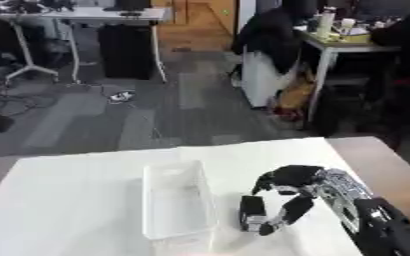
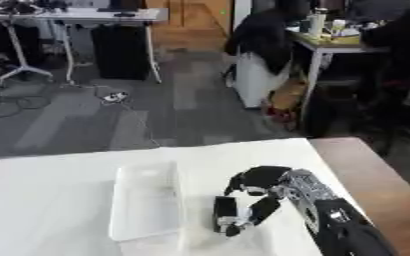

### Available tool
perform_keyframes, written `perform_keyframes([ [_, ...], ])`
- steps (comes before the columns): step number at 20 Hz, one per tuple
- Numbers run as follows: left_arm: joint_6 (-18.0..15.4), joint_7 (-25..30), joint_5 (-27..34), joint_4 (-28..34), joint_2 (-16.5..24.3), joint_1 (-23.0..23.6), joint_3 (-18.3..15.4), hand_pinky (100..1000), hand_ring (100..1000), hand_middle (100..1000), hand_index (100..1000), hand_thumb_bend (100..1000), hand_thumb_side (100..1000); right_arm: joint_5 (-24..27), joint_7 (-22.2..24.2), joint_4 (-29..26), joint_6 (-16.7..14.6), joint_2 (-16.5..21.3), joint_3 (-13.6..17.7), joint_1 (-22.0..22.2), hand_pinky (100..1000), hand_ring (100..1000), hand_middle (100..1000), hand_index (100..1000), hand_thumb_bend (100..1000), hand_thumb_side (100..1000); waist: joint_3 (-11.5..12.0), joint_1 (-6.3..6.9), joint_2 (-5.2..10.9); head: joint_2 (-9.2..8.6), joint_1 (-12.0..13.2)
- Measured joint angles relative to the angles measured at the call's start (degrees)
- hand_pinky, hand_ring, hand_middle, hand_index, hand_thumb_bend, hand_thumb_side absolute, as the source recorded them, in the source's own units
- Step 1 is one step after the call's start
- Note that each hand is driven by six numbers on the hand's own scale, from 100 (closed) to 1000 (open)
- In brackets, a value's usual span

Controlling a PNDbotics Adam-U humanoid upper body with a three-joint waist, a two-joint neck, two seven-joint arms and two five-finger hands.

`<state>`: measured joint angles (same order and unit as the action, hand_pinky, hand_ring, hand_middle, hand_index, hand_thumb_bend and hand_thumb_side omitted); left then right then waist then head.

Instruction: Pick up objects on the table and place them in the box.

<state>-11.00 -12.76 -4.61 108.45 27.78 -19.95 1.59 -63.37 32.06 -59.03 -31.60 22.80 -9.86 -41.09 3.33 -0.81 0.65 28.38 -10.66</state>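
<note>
From my remote seat I see one white-covered table (image 1: pixel 77 190) (a strip of bare brown wood runs down its right edge). On it stands one clear plastic rectangular box (image 1: pixel 177 202), long side running away from me, nothing visible inside. Just right of the box, my black-and-silver right hand (image 1: pixel 289 192) reaches in from the lower right corner, fingers curled downward. One small black block-shaped object (image 2: pixel 225 209) sits on the cloth directly under that hand, between the box's right wall and the palm. The thumb and fingers (image 2: pixel 265 207) bracket the object, the fingertips at its far end; whether they actually touch it I cannot tell. So the count is one box, one object, one hand on show.
</note>
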Motion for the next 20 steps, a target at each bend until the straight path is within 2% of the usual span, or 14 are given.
perform_keyframes([
  [6,0.04,0.16,0.01,0.00,0.00,-0.04,0.29,589,603,741,861,155,1000,-0.26,-0.43,0.00,-0.43,-1.36,-0.32,0.00,766,763,822,905,815,1000,0.21,0.00,0.00,0.00,0.00],
  [20,-0.02,0.24,0.06,0.00,0.00,-0.06,0.31,588,603,741,861,154,1000,-3.53,-0.54,1.48,-0.54,-1.86,0.29,-0.02,774,767,825,926,832,1000,0.22,0.02,0.00,0.00,0.00],
])
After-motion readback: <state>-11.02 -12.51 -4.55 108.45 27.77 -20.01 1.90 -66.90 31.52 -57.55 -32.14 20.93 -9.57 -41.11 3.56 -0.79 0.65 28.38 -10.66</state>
